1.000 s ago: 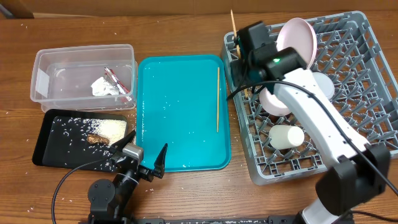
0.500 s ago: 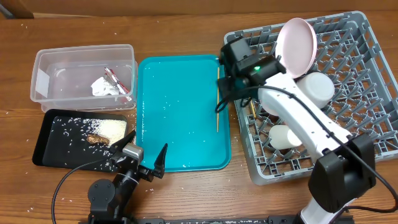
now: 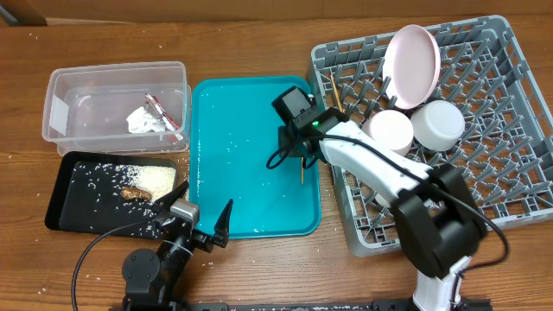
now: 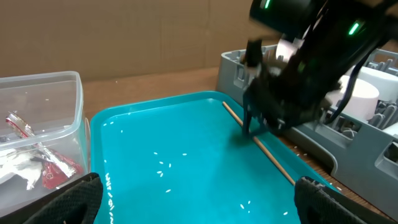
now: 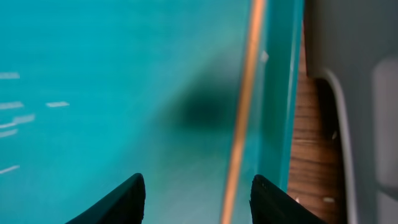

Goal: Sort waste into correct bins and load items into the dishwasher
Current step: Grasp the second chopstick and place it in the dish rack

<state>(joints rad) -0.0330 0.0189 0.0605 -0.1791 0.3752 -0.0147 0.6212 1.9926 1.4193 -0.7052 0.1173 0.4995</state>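
On the teal tray (image 3: 242,186) one wooden chopstick (image 3: 301,172) lies along the right side. My right gripper (image 3: 294,142) hangs open low over it. In the right wrist view the chopstick (image 5: 244,118) runs between the open fingertips (image 5: 199,202), nearer the right one, and is not gripped. A second chopstick (image 3: 333,91) rests in the grey dishwasher rack (image 3: 501,173), along with the pink plate (image 3: 410,53) and two white bowls (image 3: 390,131) (image 3: 439,123). My left gripper (image 3: 203,225) stays wide open and empty at the tray's front edge (image 4: 199,205). The cup is hidden.
The clear tub (image 3: 65,82) at the back left holds a red wrapper (image 3: 164,117) and white paper (image 3: 141,121). In front of it the black tray (image 3: 78,207) carries rice and a brown lump (image 3: 134,192). A few rice grains dot the teal tray (image 4: 165,165).
My right gripper opened, left a chopstick in the rack and swung left and down over the chopstick on the teal tray. The left arm has not moved.
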